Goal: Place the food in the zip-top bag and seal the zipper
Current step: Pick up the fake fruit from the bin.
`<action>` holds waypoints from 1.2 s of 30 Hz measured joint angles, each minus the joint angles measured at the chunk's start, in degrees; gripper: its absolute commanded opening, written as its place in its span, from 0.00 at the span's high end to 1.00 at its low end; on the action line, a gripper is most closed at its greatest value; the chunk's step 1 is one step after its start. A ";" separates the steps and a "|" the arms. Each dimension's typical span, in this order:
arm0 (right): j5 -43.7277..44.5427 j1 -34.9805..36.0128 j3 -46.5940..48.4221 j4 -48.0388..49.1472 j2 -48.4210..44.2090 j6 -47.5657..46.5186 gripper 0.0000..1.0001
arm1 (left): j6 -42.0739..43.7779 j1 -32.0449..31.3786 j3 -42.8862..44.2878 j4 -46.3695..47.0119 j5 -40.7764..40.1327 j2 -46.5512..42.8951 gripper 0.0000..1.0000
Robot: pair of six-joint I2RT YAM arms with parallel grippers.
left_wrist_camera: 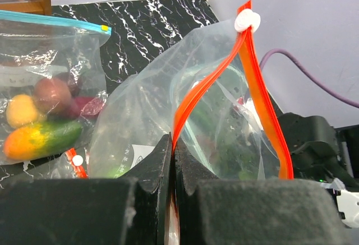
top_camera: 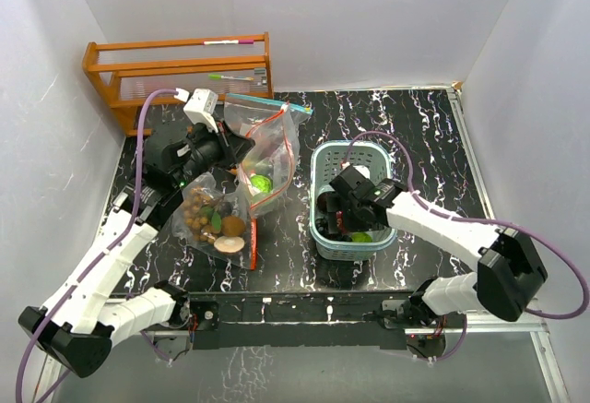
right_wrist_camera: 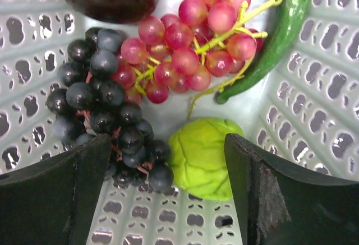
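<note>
White walls on three sides, and the black marbled table (top_camera: 433, 145) fills the space, with a wooden rack (top_camera: 180, 71) in the back corner. The right arm is down in the teal basket (top_camera: 318, 168). The left arm holds up the zip-top bag (top_camera: 267, 159) just left of the basket, mouth gaping. There the left gripper (left_wrist_camera: 173, 144) is pinched tight on the red zipper strip (left_wrist_camera: 190, 105).

Now the right gripper (right_wrist_camera: 168, 166) stands wide with nothing in it, its jaws straddling the food. A round green sprout (right_wrist_camera: 202, 155) sits between them, nearer the right finger, and dark grapes (right_wrist_camera: 101, 99) crowd the left one. The red grapes (right_wrist_camera: 190, 49) and a long green pod (right_wrist_camera: 280, 26) along the basket wall lie further off. The dark grapes look the likely pick.
</note>
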 measured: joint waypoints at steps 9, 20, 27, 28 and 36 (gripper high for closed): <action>0.57 0.02 -0.74 7.63 6.71 1.11 0.43 | 0.52 0.00 -0.24 -0.85 0.00 -1.95 1.00; -0.50 0.22 -4.28 14.62 7.43 2.51 0.86 | 1.49 0.00 -0.31 -2.56 -0.61 -2.91 1.00; 0.48 0.15 -2.86 11.91 4.92 1.60 0.92 | 1.73 0.00 -0.31 -2.91 -0.79 -2.91 1.00; 0.85 0.13 -1.86 10.80 4.04 1.25 0.92 | 1.81 0.00 -0.31 -3.08 -0.87 -2.91 1.00; 3.30 0.04 10.25 6.08 -5.44 -1.27 0.92 | 1.90 0.00 -0.33 -3.34 -1.14 -2.91 1.00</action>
